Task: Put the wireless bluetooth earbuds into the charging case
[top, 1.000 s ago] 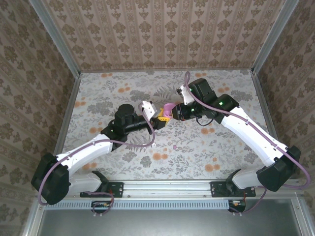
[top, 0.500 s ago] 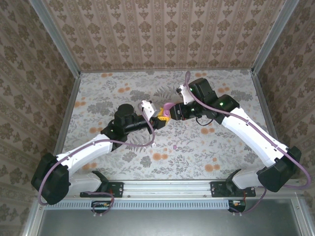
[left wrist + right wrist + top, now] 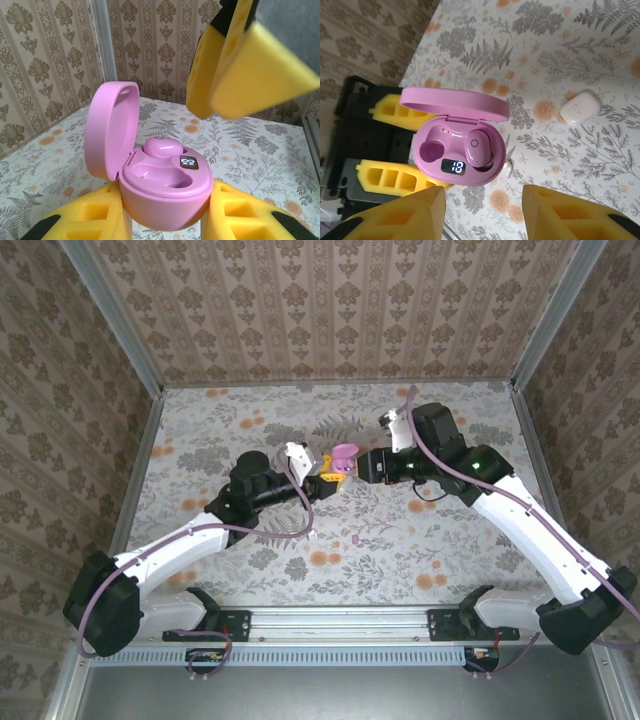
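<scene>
Over floral tabletop [image 3: 600, 45], left hand [image 3: 165, 222] clamps lid-up pink charging case [image 3: 455, 150], earbud [image 3: 479, 147] seated; right hand [image 3: 485, 205] spread.

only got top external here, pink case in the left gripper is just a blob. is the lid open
observer: Yes. The left wrist view shows the charging case with its lid hinged up, and the left gripper clamped on the base.
operator: any buds in it
observer: One. The right wrist view shows an earbud seated in the case. The well beside it is empty.
operator: other side carrying the second one
observer: No. The right gripper has its fingers spread with nothing between them, clear of the case.
</scene>
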Available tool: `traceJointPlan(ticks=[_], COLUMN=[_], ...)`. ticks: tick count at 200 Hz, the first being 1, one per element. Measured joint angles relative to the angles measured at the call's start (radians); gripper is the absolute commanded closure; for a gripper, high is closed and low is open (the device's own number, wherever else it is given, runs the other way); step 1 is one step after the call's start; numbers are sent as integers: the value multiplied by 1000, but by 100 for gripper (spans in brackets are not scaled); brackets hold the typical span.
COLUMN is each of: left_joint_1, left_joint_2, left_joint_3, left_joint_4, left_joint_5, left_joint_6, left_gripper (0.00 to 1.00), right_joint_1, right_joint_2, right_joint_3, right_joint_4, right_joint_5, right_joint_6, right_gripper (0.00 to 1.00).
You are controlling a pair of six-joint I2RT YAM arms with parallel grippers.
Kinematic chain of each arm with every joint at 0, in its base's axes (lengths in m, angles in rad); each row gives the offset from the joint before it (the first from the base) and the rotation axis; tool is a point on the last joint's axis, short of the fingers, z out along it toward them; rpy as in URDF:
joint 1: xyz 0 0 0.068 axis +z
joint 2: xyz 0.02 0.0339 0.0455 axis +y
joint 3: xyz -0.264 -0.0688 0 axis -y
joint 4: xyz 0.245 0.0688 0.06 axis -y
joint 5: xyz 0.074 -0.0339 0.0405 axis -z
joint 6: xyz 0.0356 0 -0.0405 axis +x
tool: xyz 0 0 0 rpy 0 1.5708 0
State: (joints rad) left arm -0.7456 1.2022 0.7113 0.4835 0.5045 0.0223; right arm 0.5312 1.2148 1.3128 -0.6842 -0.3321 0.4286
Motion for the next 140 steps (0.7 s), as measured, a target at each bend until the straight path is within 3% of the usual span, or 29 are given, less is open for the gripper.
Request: traceJointPlan(ticks=[140], left_joint_1=[0], left_joint_2=[-27], left_joint_3=[-18], left_joint_4=[41], left_joint_5=[-2], left_joint_6=[32], left_gripper=[69], right_joint_1=[-38], right_joint_2=[32], right_joint_3=[-43], right_joint_4=[151], right_joint_5=[-134], right_joint_6=[145], right_gripper=[57])
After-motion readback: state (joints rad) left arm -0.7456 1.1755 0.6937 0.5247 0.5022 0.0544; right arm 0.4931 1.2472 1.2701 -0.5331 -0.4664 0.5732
